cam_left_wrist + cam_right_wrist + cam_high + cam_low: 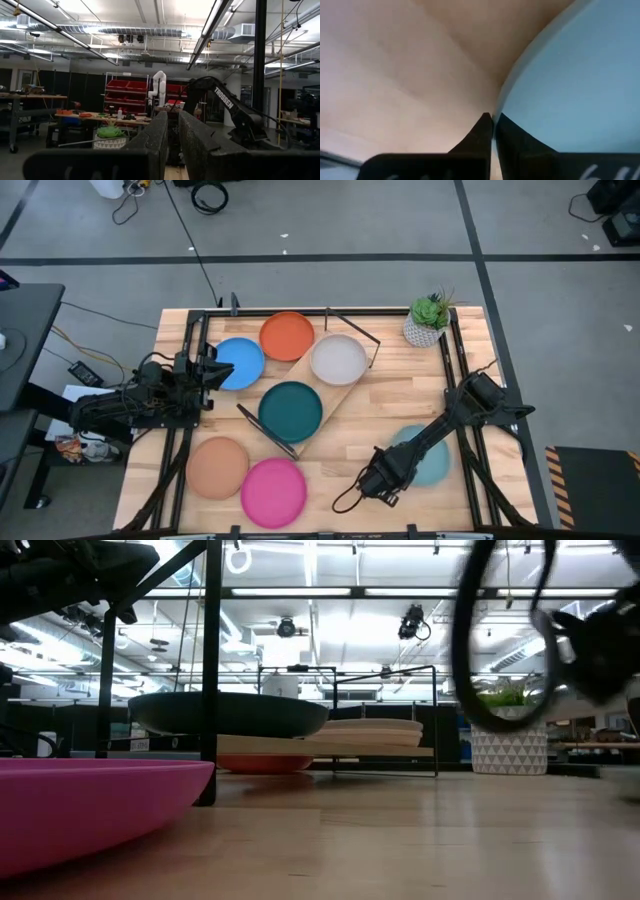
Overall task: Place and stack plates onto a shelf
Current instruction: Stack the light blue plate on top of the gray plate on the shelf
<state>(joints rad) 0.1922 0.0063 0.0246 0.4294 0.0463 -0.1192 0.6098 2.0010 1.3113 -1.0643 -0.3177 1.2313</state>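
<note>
Right wrist view: right pincer (pixel 492 120) clamped on smooth round light teal plate (pixel 580 85) rim, over pale wood tabletop (pixel 410 60).

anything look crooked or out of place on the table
The shelf lies diagonally across the table rather than square to its edges, with the dark teal plate and pale grey plate on it. Nothing looks spilled or broken.

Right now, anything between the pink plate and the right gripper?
No, bare tabletop in the high view. The pink plate sits apart from the right gripper, which pinches the light teal plate.
</note>
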